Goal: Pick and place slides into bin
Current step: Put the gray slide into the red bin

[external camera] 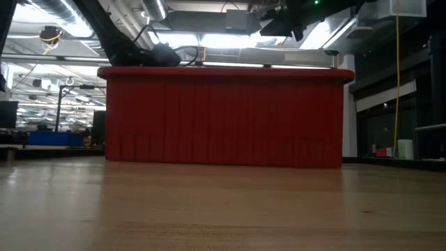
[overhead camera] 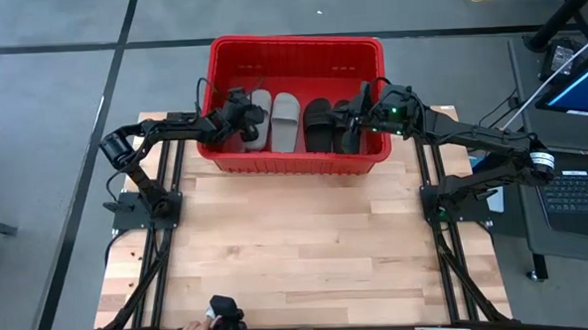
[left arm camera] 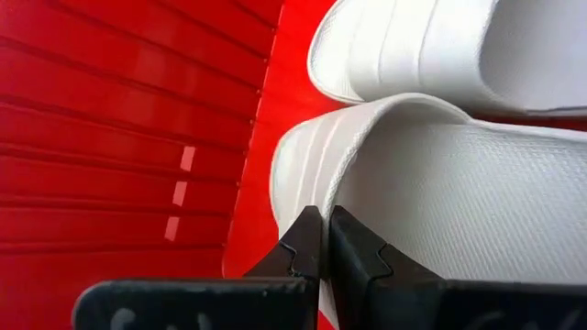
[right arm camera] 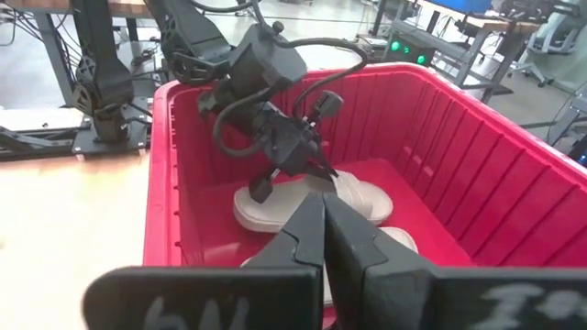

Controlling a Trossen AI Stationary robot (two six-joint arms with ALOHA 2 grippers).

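The left claw is closed on the rim of a grey slide lying inside the red bin — placement stage; release is required next. The right claw, closed and empty, is held over the bin.

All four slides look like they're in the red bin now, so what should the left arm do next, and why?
Probably open the left gripper to let go of its slide. Its fingers are shut and low over a grey slide, holding it by the strap's edge, and all four slides lie side by side inside. The right gripper, also shut, hangs over the bin's other end.
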